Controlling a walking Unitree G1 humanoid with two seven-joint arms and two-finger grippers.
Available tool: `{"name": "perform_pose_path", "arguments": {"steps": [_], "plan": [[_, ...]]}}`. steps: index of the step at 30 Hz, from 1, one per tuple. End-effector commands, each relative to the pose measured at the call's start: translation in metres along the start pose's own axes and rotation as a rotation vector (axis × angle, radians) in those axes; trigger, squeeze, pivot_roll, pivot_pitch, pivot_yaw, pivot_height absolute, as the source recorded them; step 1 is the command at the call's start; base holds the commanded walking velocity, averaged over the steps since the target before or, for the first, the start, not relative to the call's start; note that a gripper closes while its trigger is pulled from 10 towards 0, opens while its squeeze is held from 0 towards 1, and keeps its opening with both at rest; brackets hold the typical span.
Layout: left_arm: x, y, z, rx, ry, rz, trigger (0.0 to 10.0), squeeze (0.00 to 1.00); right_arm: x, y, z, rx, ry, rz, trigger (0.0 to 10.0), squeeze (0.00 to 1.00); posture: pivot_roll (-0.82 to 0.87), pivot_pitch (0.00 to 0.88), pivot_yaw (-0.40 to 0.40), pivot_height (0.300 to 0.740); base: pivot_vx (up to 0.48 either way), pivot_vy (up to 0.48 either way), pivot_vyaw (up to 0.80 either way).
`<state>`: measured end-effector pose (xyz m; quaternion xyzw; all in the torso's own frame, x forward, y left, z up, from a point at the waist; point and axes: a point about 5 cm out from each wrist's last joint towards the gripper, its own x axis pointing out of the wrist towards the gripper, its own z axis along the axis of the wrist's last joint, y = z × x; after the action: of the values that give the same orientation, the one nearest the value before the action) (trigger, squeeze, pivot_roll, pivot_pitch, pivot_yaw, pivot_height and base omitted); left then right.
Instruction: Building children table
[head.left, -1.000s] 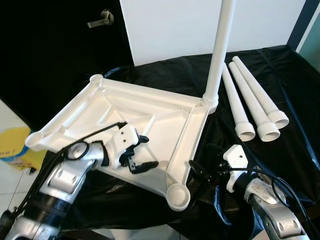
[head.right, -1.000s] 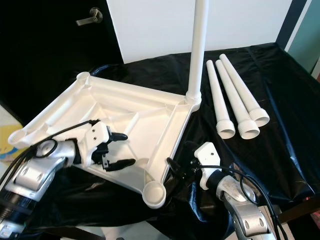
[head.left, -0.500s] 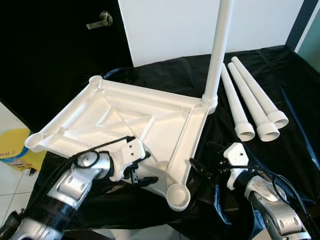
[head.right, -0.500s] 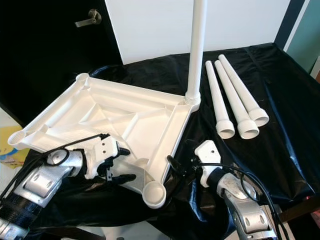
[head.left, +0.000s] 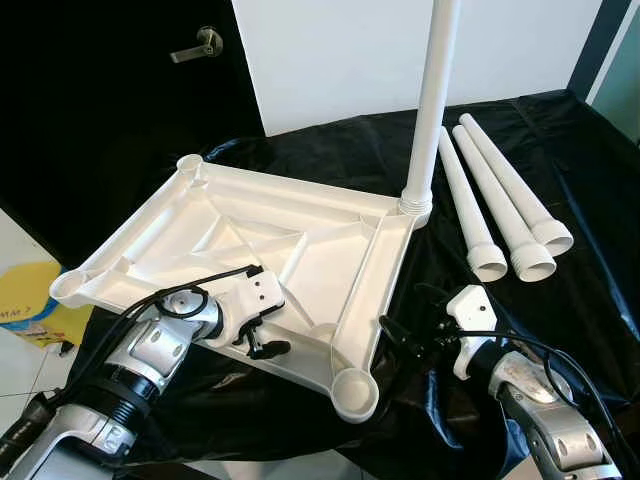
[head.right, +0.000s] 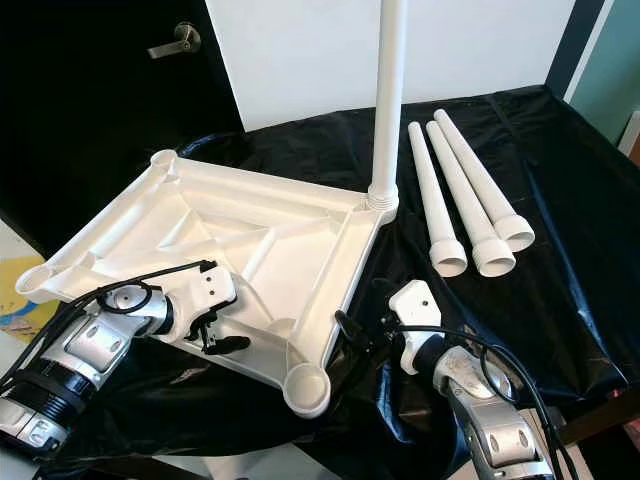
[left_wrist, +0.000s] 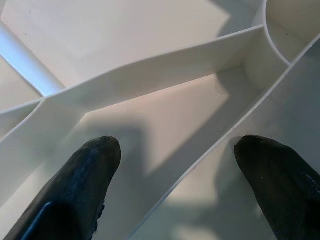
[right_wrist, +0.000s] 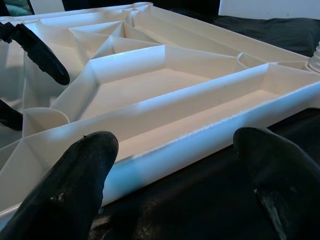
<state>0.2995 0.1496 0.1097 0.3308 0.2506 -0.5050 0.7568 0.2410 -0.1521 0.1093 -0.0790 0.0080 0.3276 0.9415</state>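
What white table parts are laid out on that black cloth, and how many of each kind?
Upturned table top: 1
Leg already standing in a corner socket: 1
Loose legs lying side by side, the first, second and third: 3
Total: 5 white parts

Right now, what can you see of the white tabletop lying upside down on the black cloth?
The tabletop is white moulded plastic, lying underside up on the black cloth, its left corner hanging past the cloth's edge. Raised ribs divide its underside into triangular and long compartments, and each corner has a round socket. One leg stands upright in the far right socket; the other three sockets look empty. The left gripper sits open astride its near edge rib. The right gripper is open beside its right edge.
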Motion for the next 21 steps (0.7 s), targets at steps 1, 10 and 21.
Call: {"name": "perform_pose_path", "arguments": {"steps": [1,10,21], "plan": [[0.0018,0.0009,-0.014,-0.029,0.067,0.057,10.0,0.0,0.0015,0.0014,-0.0032,0.001,0.015,0.003,10.0,0.0,-0.18,0.014,0.104,0.74,0.0,0.0,0.0],[0.0056,-0.0064,-0.0166,-0.042,0.068,0.009,0.0,0.0,-0.0001,0.0001,-0.0036,0.0,0.018,-0.005,10.0,0.0,-0.18,0.015,0.105,0.74,0.0,0.0,0.0],[0.0059,-0.005,-0.0165,-0.056,0.066,0.016,0.0,0.0,-0.0007,-0.001,-0.0032,-0.003,0.019,-0.01,10.0,0.0,-0.18,0.021,0.103,0.74,0.0,0.0,0.0]]}}
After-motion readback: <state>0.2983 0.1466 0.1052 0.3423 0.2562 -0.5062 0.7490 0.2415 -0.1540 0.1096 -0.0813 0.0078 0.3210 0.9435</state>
